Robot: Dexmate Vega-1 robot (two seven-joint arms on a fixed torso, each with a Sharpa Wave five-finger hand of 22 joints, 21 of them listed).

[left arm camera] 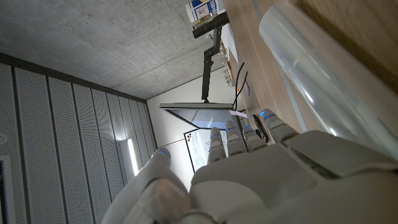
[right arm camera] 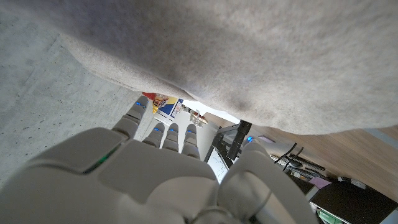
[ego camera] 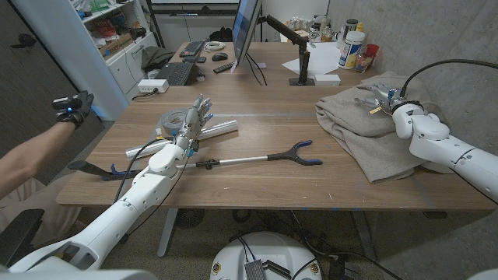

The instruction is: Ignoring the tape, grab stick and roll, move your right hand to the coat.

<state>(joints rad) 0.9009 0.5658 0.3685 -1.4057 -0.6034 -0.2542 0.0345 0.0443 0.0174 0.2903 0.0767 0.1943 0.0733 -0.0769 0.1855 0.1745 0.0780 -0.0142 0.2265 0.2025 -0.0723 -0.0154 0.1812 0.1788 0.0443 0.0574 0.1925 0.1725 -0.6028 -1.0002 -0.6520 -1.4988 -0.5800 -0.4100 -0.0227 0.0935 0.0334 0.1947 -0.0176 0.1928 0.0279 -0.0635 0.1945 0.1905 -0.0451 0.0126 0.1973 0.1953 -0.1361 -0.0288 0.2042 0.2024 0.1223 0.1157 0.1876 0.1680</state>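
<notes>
On a long wooden desk (ego camera: 257,183), a crumpled grey-beige fabric coat (ego camera: 366,128) lies heaped at the robot's right, and the right robot hand (ego camera: 389,99) is over its top folds, holding nothing; its fingers reach forward side by side in the right wrist view (right arm camera: 163,138), with grey cloth close ahead, though contact cannot be told. The step looks nearly done: it likely needs only a gentle settle onto the cloth, without snagging or dragging the folds. Left of centre, a long silver grabber stick with blue jaws (ego camera: 261,159) stretches across the desk, well apart from the coat. The left robot hand (ego camera: 194,120) is empty, fingers loosely spread, beside a silvery clear-wrapped roll (ego camera: 218,128) and a grey ring of tape (ego camera: 173,120), all best left undisturbed.
</notes>
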